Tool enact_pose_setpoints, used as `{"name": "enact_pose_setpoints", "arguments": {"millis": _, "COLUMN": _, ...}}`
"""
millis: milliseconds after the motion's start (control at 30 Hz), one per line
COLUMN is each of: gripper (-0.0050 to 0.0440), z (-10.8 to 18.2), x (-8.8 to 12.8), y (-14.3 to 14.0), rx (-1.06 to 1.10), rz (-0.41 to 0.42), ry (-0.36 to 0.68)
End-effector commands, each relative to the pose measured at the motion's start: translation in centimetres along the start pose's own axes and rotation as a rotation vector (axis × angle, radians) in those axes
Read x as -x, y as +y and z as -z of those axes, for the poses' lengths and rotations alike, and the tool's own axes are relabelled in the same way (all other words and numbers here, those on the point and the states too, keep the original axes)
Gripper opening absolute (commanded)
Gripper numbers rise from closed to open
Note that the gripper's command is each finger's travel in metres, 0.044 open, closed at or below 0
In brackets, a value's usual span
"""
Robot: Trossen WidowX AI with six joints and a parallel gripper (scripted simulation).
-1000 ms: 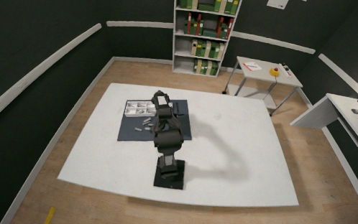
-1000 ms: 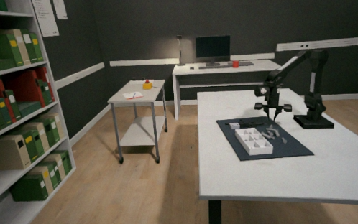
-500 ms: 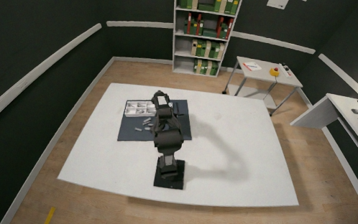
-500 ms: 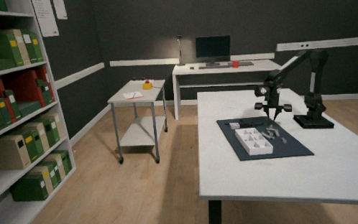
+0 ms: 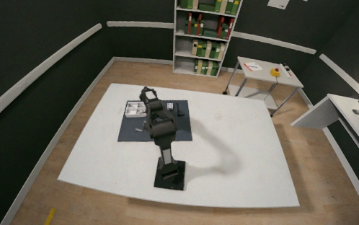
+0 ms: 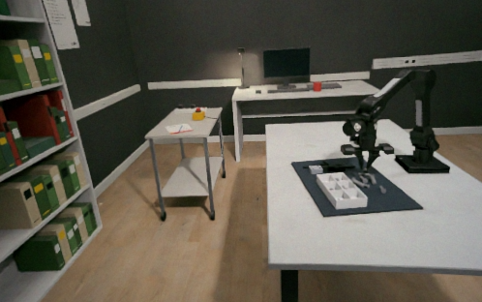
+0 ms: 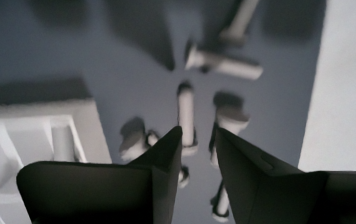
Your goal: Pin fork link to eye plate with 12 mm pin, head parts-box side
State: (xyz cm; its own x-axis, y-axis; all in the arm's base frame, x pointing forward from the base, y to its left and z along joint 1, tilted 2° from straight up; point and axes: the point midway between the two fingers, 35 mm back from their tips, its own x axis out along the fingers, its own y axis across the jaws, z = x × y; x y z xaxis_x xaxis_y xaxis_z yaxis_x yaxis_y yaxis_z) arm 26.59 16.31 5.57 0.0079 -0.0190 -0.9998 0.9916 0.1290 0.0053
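Grey headed pin [image 7: 186, 114] lies on the mat below the part-closed pincer [image 7: 197, 134].

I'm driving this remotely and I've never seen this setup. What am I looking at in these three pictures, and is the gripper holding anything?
The machine is a single black robot arm bolted to a white table. The top picture looks down from the ceiling, and the exterior one looks across the room from the shelf side. The wrist picture comes from a camera on the arm's end, looking down past its two dark fingers.

On the table lies a dark mat. On it sit a white parts box with compartments and several loose grey pins. The wrist picture is blurry, so I cannot tell which pin is the 12 mm one.

The gripper hangs just above the pins beside the box. Its fingers stand a narrow gap apart, with nothing between them.
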Motion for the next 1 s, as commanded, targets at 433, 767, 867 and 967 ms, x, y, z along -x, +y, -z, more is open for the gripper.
{"name": "enact_pose_setpoints", "arguments": {"millis": 433, "gripper": 0.0090, "z": 1.00, "x": 0.02, "y": 0.76, "rx": 0.054, "rz": 0.006, "ry": -0.006}}
{"name": "enact_pose_setpoints", "arguments": {"millis": 767, "gripper": 0.0090, "z": 1.00, "x": 0.02, "y": 0.76, "rx": 0.054, "rz": 0.006, "ry": -0.006}}
{"name": "enact_pose_setpoints", "arguments": {"millis": 867, "gripper": 0.0090, "z": 1.00, "x": 0.02, "y": 0.76, "rx": 0.054, "rz": 0.006, "ry": -0.006}}
{"name": "enact_pose_setpoints", "arguments": {"millis": 967, "gripper": 0.0090, "z": 1.00, "x": 0.02, "y": 0.76, "rx": 0.054, "rz": 0.006, "ry": -0.006}}
